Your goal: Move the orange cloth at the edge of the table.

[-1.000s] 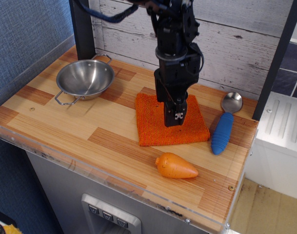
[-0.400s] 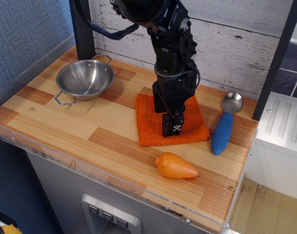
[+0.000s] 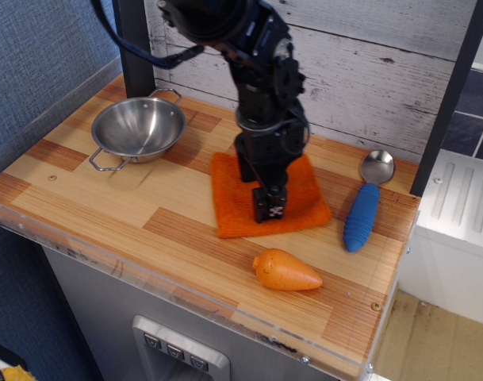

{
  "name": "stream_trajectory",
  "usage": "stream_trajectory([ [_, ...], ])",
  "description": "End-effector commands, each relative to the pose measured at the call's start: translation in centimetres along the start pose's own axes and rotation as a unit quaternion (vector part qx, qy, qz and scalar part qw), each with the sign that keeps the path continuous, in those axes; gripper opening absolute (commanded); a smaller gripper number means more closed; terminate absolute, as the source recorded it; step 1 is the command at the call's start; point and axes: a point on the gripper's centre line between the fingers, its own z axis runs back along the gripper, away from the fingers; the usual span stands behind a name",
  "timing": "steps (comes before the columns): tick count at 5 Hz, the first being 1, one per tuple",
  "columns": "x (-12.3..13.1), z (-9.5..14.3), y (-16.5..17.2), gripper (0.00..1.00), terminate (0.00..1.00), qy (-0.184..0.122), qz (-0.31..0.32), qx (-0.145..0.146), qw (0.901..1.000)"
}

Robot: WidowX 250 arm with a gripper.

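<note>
Flanking orange cloth (image 3: 233, 208): carrot (image 3: 285, 271), spoon (image 3: 363, 206)

The black arm is bent down from the upper left, its wrist pointed steeply downward. The gripper (image 3: 268, 213) is held low, fingertips pressed downward; the jaw opening cannot be made out.

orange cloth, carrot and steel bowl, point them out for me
orange cloth (image 3: 235, 208): the only camera view, on its left half.
carrot (image 3: 285, 271): same view, mid body.
steel bowl (image 3: 138, 127): same view, inner wall.
</note>
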Motion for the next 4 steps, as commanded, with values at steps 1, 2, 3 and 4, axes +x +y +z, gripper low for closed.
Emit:
stream_trajectory([
  [1,-4.8,-1.6,1.1,1.00,0.00,0.028,0.050,-0.002,0.9983],
  [2,-7.0,-1.8,1.1,1.00,0.00,0.036,0.075,-0.008,0.9965],
  [3,-9.5,-1.2,0.4,1.00,0.00,0.053,0.094,-0.020,0.9940],
  [4,-11.7,-0.8,-0.9,1.00,0.00,0.075,0.100,-0.040,0.9913],
])
